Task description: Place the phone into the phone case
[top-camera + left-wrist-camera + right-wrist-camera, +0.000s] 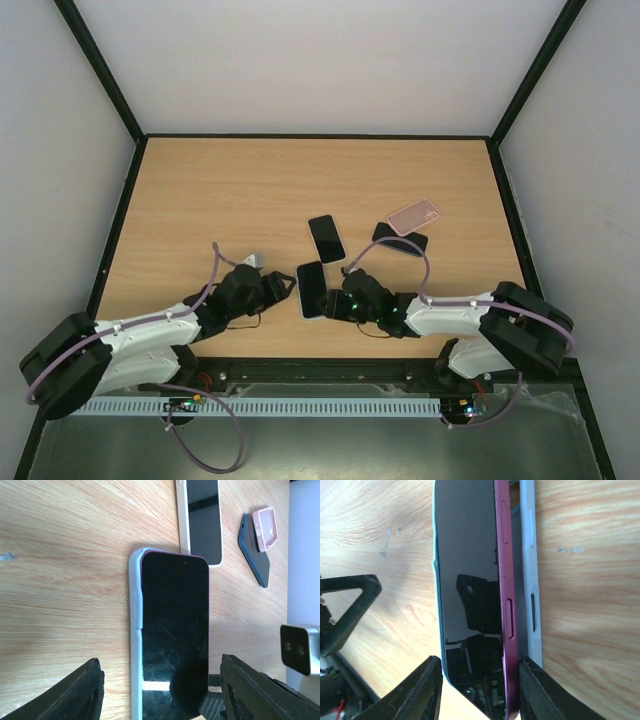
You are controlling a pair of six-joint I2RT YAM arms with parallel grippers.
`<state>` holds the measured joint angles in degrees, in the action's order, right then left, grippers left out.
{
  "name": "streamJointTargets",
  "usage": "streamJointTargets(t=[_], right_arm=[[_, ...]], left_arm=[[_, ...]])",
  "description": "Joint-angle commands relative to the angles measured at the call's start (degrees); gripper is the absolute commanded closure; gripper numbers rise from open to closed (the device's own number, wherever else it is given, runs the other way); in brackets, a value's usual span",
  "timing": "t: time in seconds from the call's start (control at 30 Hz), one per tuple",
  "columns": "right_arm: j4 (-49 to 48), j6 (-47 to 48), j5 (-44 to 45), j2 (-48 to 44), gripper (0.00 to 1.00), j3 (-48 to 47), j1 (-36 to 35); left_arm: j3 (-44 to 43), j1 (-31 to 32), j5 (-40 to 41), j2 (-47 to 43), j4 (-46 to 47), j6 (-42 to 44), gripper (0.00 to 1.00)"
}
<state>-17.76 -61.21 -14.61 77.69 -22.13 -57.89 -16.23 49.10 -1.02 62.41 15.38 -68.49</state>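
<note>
The phone [312, 288], dark-screened with a magenta frame, lies near the table's front, partly in the pale blue phone case [301, 295]. In the left wrist view the phone [175, 625] sits in the case [135, 645] along its left edge. In the right wrist view the phone's magenta side [506, 605] stands raised above the case wall [532, 580]. My left gripper [284, 284] is open, its fingers wide apart in the air by the phone's left long side. My right gripper [336, 303] is open too, at the phone's right long side, near its front end.
A second black phone [326, 238] lies just beyond the first. A pink case [413, 216] rests on a dark blue case [400, 241] to the right. Black frame rails border the wooden table [200, 200].
</note>
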Motion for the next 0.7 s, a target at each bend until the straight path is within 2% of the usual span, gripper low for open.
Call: streamJointTargets(t=[0.0,0.2,0.4,0.5,0.67], right_arm=[[7.4,4.7,6.8,-1.0,0.58,-3.3,-0.1],[12.1,11.5,10.6,-0.3,0.51,-8.8,2.0],[15.0,15.9,11.0,2.9,0.46,-12.4,4.7],[14.5,16.9,9.1,5.5,0.50,-13.1,6.4],[12.7,17.5,5.9,8.5,0.62,-13.6,6.5]], left_arm=[[1.1,-2.2,0.1,-1.7,-1.3,3.4,0.35],[-0.2,-4.5,-4.3,0.4,-2.7,5.7,0.35],[0.6,-5.7,-7.9,3.2,2.3,5.5,0.33],[0.1,-6.1,-9.4,5.9,4.2,5.7,0.33],[-0.4,-6.2,-10.6,9.6,7.1,5.6,0.35]])
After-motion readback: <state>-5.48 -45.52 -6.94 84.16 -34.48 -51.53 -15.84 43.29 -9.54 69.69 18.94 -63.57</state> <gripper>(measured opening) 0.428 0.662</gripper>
